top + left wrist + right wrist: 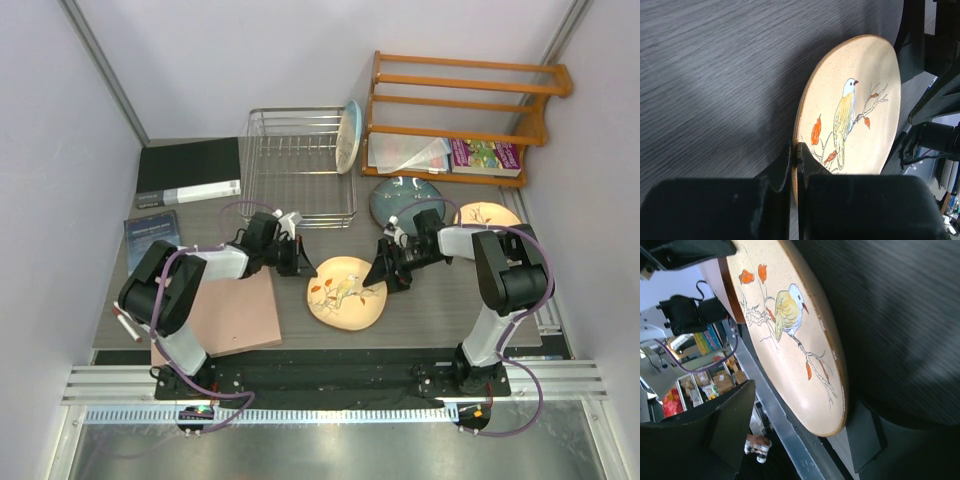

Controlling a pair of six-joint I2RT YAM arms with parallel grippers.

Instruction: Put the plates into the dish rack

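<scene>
— Grey wood-grain tabletop [430,318] between white panels [200,60], seen from above and from both wrists. Which part holds what?

— (a) left gripper [795,156]: jaws clenched on the left rim of the round yellow-orange ceramic bird plate [855,120], one finger on each face. (b) right gripper [805,420]: jaws apart, straddling the opposite rim with a gap showing on either side; it grasps nothing. The bird plate sits between the two grippers near the front of the table, well short of the rectangular chrome wire dish rack [300,214] at the back. Whether its underside touches the table cannot be told.

— What does the step call for?

— Judged to be a handover or a two-handed lift. The right jaws should seat deep over the rim and clamp squarely before the left lets go. A glazed edge held by a shallow pinch is likely to swivel or slip. The plate then wants turning on edge and lowering between the rack's wires.

— And further out?

— (c) round cream-and-light-blue plate [349,137], on edge at the rack's right end; free slots lie to its left. (d) round dark teal glazed plate [405,198] and (e) round orange-yellow plate with branch motif [487,214], both flat behind the right arm [505,270], in front of the orange wooden shelf [460,100]. The carry path should pass clear of both.
</scene>
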